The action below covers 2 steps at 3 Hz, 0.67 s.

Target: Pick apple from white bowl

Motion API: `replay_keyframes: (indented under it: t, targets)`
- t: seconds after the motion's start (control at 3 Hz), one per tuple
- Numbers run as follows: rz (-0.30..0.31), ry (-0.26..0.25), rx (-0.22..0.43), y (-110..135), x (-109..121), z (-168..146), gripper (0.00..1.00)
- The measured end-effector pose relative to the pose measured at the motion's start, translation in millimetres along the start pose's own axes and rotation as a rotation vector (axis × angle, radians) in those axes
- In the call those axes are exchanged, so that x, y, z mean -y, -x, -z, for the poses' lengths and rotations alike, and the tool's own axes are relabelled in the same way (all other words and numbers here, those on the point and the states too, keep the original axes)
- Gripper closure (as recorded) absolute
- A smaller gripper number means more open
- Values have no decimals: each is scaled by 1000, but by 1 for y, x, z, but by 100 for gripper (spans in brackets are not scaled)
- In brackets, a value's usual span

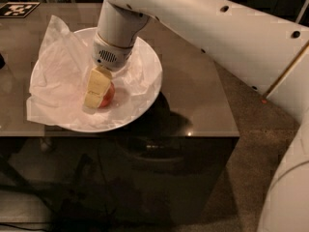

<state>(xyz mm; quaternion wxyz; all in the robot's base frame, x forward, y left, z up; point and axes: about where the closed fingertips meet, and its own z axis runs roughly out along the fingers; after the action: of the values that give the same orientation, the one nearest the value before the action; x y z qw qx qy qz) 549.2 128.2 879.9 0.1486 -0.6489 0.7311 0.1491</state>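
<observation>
The apple lies on tissue paper near the centre of the white bowl; it is not yet lifted. The end effector is down at the apple, but whether it is closed on it cannot be told. The arm reaches in from the bowl's far right, wrist pointing down.

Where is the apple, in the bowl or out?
In: the apple rests on the tissue inside the white bowl, the claw lowered right at it.
</observation>
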Motion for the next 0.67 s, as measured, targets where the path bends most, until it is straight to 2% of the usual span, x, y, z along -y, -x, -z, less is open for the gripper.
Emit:
replay_keyframes:
  t: [0.67]
  targets:
    - [-31, 63, 31, -4, -4, -24, 0]
